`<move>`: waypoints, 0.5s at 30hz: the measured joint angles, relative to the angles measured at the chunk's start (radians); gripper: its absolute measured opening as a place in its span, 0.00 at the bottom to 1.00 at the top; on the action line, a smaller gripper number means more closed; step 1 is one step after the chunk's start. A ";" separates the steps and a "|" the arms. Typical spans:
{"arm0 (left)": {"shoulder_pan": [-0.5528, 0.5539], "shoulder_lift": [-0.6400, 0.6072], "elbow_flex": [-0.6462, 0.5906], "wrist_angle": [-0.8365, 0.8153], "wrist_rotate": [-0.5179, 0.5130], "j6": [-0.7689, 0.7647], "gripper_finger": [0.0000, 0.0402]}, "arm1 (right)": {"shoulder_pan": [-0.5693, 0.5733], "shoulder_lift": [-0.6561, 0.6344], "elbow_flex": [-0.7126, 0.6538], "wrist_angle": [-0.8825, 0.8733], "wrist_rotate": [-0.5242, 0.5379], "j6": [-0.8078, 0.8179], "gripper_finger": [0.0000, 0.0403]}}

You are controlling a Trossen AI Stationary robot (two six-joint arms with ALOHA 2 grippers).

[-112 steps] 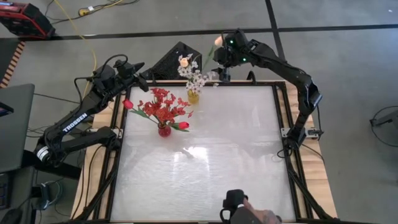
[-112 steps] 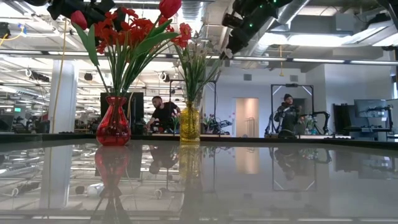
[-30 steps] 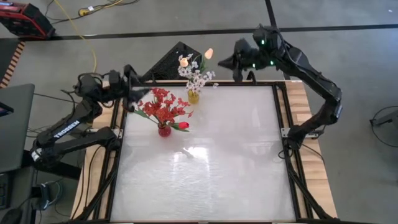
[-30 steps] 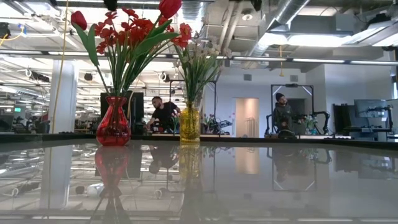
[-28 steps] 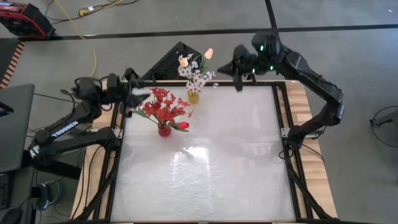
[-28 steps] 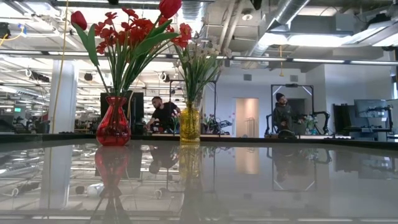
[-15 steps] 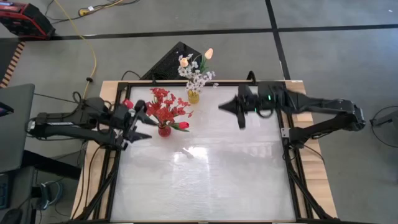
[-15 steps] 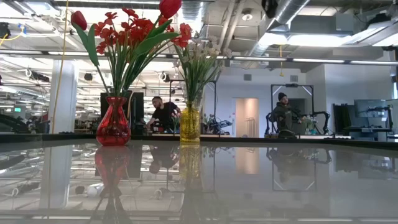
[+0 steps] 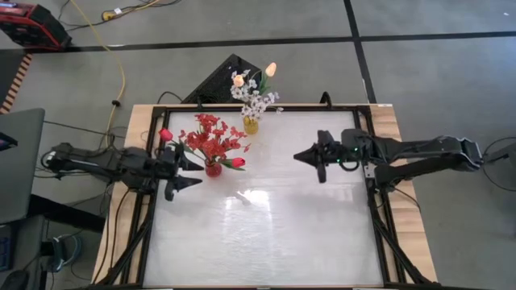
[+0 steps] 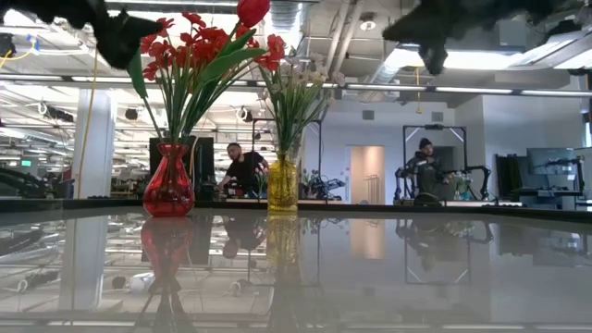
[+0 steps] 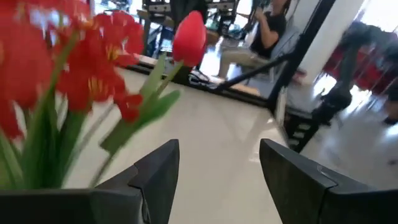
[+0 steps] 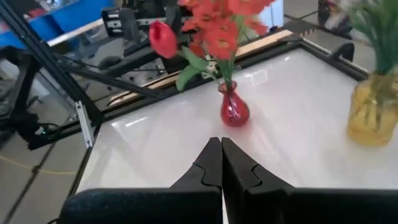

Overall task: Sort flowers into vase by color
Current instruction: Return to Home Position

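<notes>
High view: left gripper (image 9: 192, 173) just beside bulbous red glass vase (image 9: 212, 169); right gripper (image 9: 298, 156) mid-table, apart from squat yellow glass vase (image 9: 251, 126). Homing best drawn outward, clear of leaning stems.
Low view: red flowers (image 10: 199, 46) in red vase, cream and white flowers (image 10: 294, 92) in yellow.
Left wrist view: jaws apart, empty.
Right wrist view: jaws together, empty.

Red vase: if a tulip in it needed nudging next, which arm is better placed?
Left, probably. The left gripper hangs close beside the red vase, fingers open and facing its red flowers. The right gripper is farther off across the table, fingers shut.
</notes>
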 joint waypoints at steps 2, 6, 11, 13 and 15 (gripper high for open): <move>-0.001 -0.033 -0.050 0.033 0.005 -0.055 0.53 | -0.035 -0.048 -0.047 -0.001 -0.049 0.002 0.05; -0.001 -0.084 -0.100 0.018 0.002 -0.139 0.53 | -0.119 -0.149 -0.145 0.001 -0.119 -0.032 0.05; -0.001 -0.106 -0.107 -0.102 -0.061 -0.143 0.53 | -0.223 -0.241 -0.269 0.071 -0.188 -0.077 0.05; -0.001 -0.105 -0.107 -0.142 -0.076 -0.168 0.53 | -0.263 -0.251 -0.317 0.128 -0.253 -0.076 0.05; -0.001 -0.103 -0.107 -0.174 -0.092 -0.207 0.53 | -0.298 -0.254 -0.352 0.183 -0.313 -0.060 0.05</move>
